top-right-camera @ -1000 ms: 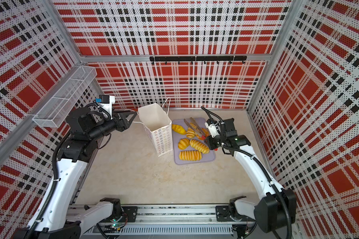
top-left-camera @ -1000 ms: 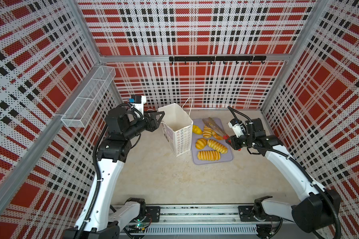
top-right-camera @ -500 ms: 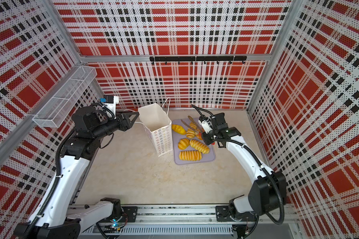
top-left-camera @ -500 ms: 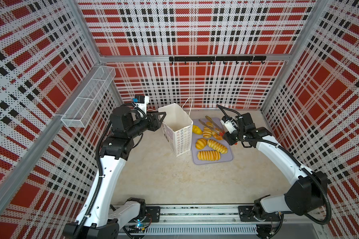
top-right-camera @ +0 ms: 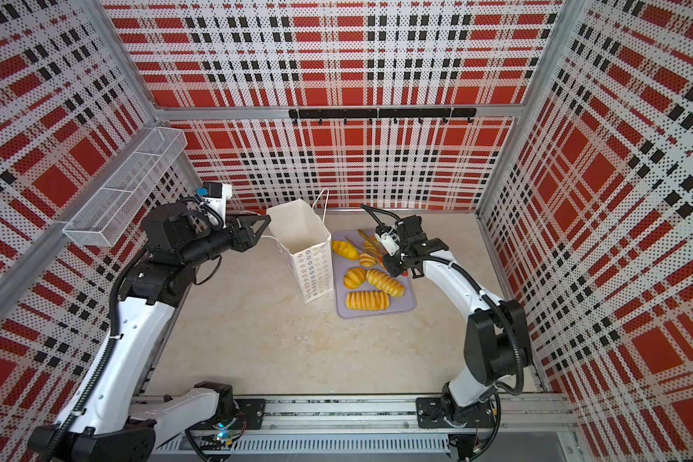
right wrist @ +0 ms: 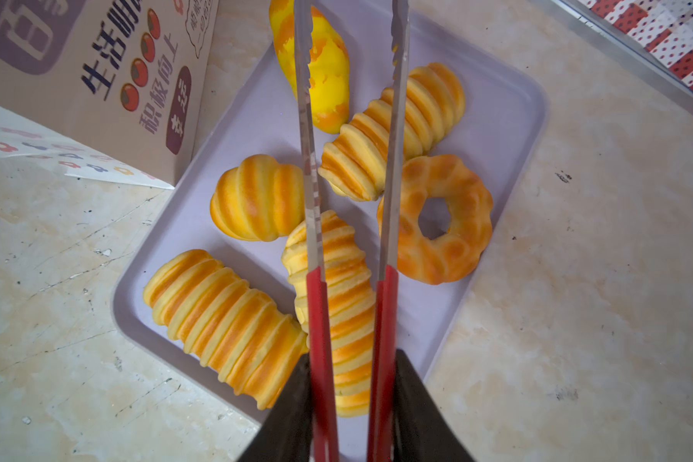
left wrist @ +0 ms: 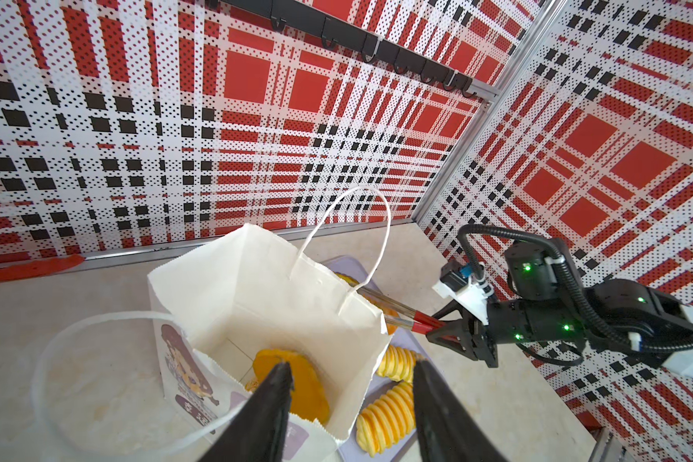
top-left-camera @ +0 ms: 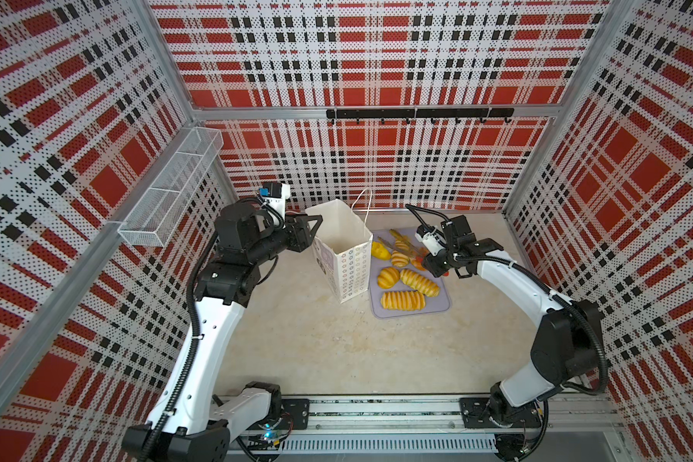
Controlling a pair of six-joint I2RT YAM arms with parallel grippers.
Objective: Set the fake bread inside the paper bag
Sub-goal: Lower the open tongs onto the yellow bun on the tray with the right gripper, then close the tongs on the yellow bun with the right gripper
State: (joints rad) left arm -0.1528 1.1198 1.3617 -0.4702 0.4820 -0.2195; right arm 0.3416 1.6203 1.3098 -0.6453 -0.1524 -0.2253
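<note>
Standing upright, paper bag (top-left-camera: pixel 347 264) mouth-up

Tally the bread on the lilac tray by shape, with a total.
Long ridged loaves: 3
Round ridged bun: 1
Ring donut: 1
Smooth yellow pastry: 1
Total: 6

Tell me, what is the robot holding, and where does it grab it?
The right pincer grips the tongs by their red handles; the left pincer is open, empty.
</note>
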